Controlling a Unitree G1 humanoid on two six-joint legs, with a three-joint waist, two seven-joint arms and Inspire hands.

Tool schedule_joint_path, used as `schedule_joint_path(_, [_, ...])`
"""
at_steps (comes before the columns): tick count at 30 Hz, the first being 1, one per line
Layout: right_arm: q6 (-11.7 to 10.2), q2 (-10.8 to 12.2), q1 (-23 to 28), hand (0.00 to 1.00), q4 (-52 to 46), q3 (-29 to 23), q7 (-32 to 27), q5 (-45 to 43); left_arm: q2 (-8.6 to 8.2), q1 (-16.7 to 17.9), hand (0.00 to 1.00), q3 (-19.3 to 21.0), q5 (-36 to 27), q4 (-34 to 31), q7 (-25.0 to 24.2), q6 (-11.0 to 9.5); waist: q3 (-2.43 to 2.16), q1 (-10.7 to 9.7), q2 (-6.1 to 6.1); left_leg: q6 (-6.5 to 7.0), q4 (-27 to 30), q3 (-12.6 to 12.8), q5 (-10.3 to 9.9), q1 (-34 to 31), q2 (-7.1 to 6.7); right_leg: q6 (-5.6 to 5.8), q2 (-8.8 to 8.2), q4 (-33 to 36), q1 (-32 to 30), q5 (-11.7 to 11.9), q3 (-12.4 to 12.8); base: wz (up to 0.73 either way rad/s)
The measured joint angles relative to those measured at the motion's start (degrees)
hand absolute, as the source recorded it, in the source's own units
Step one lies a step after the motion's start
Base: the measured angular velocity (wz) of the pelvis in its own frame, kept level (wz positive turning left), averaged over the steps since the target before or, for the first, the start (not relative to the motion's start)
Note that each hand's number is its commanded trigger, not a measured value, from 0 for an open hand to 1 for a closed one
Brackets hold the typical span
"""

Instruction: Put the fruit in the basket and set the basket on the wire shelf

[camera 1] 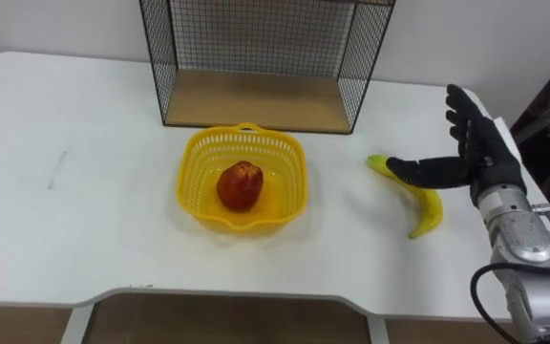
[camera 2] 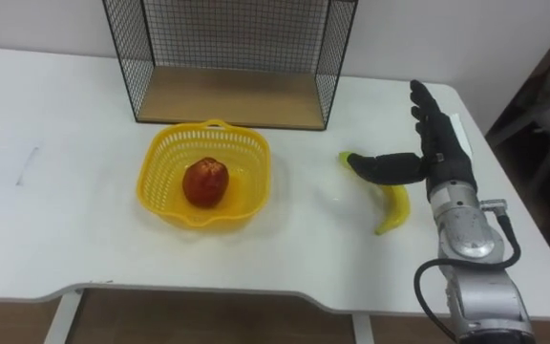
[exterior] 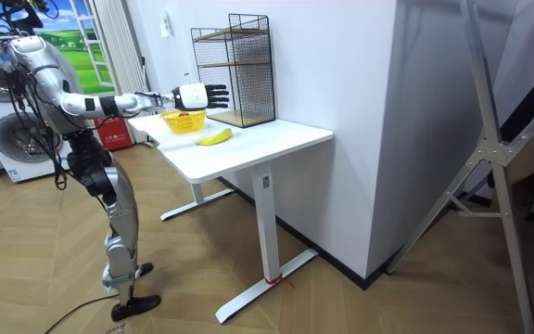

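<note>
On the white counter (camera 1: 84, 220), in front of the wire shelf (camera 1: 256, 96), we see the yellow basket (camera 1: 195, 153) with a red apple (camera 1: 241, 184) lying inside it, while the banana (camera 1: 428, 212) lies on the bare counter to the basket's right, outside it. We hold our right hand (camera 1: 485, 158) by the banana with the fingers (camera 1: 461, 107) straight and spread, gripping nothing, the thumb stretched across the banana's upper end.

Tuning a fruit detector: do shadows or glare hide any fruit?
Left eye view: soft even light, no glare; apple plain in the basket, right hand overlaps the banana's upper end. Room view: banana plain on the white table, no hard shadow.
</note>
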Motion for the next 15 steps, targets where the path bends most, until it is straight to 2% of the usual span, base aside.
schedule_joint_path(15, [0.40, -2.33, -1.01, 0.00, 9.54, 0.80, 3.52, 2.02, 0.07, -0.68, 0.00, -0.01, -0.01, -1.31, -0.02, 0.29, 0.03, 0.54, 0.06, 0.00, -0.13, -0.07, 0.02, -0.07, 0.03, 0.00, 0.00, -0.01, -0.36, -0.01, -0.20, 0.01])
